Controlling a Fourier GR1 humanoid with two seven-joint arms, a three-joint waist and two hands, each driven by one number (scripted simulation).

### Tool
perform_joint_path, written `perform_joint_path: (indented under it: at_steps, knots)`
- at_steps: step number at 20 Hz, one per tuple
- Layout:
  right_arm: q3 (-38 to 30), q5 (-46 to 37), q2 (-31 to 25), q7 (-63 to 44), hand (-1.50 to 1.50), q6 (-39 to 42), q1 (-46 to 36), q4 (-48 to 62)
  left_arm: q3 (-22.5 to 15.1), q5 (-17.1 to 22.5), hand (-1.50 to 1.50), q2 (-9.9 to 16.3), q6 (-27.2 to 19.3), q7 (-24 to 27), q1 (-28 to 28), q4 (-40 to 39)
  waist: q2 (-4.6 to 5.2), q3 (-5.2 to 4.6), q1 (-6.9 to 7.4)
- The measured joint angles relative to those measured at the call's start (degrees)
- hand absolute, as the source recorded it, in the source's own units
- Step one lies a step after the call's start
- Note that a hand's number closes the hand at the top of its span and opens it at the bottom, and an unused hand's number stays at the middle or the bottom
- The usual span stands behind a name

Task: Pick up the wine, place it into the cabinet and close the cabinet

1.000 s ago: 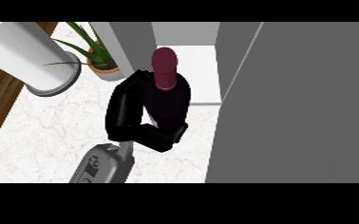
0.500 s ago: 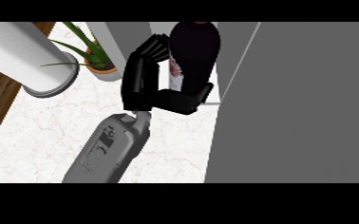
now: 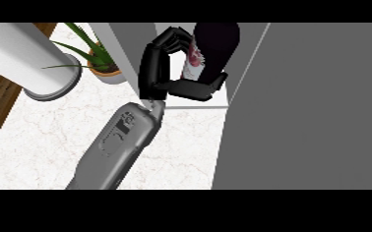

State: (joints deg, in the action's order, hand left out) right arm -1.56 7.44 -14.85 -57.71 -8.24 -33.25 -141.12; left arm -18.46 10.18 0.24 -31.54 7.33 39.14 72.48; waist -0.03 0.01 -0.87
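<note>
Wine (image 3: 215, 44) is held up at the cabinet (image 3: 305, 118) opening, the left hand (image 3: 169, 71) curled around it.

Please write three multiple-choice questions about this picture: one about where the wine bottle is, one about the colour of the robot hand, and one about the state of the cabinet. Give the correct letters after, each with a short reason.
1. Where is the wine bottle?
A. Lying on the counter
B. At the cabinet opening, held by the robot hand
C. Beside the potted plant

2. What colour is the robot hand?
A. Black
B. White
C. Red

3. What state is the cabinet in?
A. Closed
B. Open
C. Removed

Answers:
1. B, the fingers and thumb curl round the bottle at the opening.
2. A, the hand is black above a grey forearm.
3. B, the cabinet door stands swung out.
</note>
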Motion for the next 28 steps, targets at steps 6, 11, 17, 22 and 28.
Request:
perform_joint_path:
  at_steps: [6,11,17,22,28]
  knots:
    - [0.1,-0.1,-0.1,-0.3,-1.5,-0.2,-1.3,0.2,0.2,0.2,1.5,-0.2,-0.5,4.1,3.2,-7.9,0.02,-0.02,-0.11]
    - [-1.5,1.0,0.1,1.2,-1.5,1.1,0.9,0.9,-0.1,1.4,1.5,-0.2,-0.1,7.5,2.9,-11.2,0.05,0.0,0.05]
    - [-0.8,1.1,0.6,1.8,-1.5,1.5,1.8,0.7,-1.4,6.1,1.5,-0.2,-0.5,13.2,3.3,-17.7,0.13,-0.02,-0.34]
    - [-2.2,1.8,0.8,2.8,-1.5,2.4,1.7,1.3,-1.0,9.1,1.5,-0.2,0.8,17.6,4.9,-25.0,0.22,-0.02,-0.51]
    - [-2.4,2.0,0.9,2.3,-1.5,2.4,0.5,2.0,-3.7,10.2,1.5,-0.2,-0.7,21.3,5.3,-31.5,0.18,-0.03,-0.65]
